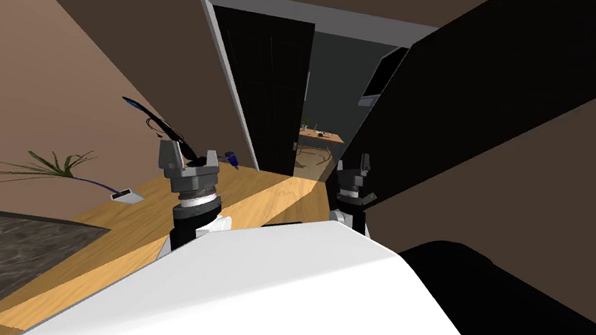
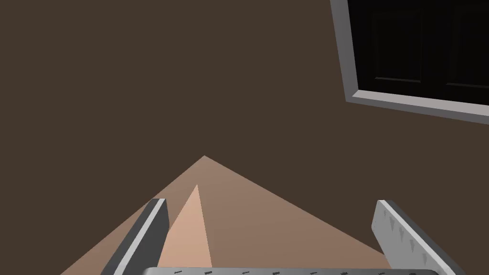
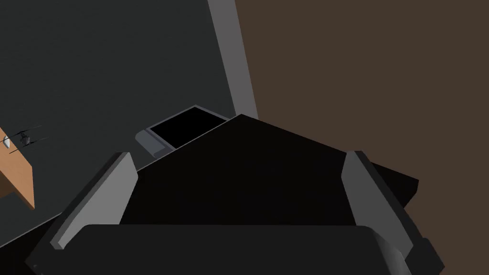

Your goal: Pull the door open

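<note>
I judge the pull mostly done: the black door (image 1: 491, 117) stands swung toward me on my right, while the right gripper (image 1: 358, 167) at its edge and the left gripper (image 1: 189, 157) have fingers wide apart, holding nothing.

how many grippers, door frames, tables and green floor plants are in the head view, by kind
grippers: 2, left gripper and right gripper
door frame: 1
table: 1, past the doorway
green plant on the floor: 1
total: 5
</note>
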Controlling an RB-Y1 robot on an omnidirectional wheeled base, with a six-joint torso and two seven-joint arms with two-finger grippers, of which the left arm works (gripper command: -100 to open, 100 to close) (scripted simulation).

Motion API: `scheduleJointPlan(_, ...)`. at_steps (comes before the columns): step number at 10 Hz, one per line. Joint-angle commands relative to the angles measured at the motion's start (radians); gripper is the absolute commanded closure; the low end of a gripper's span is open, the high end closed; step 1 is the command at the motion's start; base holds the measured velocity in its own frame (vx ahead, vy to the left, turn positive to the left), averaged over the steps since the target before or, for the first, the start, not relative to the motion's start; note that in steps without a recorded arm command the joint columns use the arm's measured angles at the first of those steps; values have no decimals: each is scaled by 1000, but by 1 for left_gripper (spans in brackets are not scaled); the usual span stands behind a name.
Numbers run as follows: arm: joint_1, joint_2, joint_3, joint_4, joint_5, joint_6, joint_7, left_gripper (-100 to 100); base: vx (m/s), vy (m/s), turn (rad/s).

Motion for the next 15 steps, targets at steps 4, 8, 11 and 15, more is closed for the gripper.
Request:
scheduleJointPlan(4,-34,30,3,91,-1,-12,13,-100,109,-34,-23)
scheduleJointPlan(8,-58,47,5,155,-2,-20,23,-100,98,-41,-17)
scheduleJointPlan(11,-87,65,8,231,-4,-30,34,-100,114,-46,-26)
scheduleJointPlan(15,-120,83,11,317,-5,-41,46,-100,101,-43,-24)
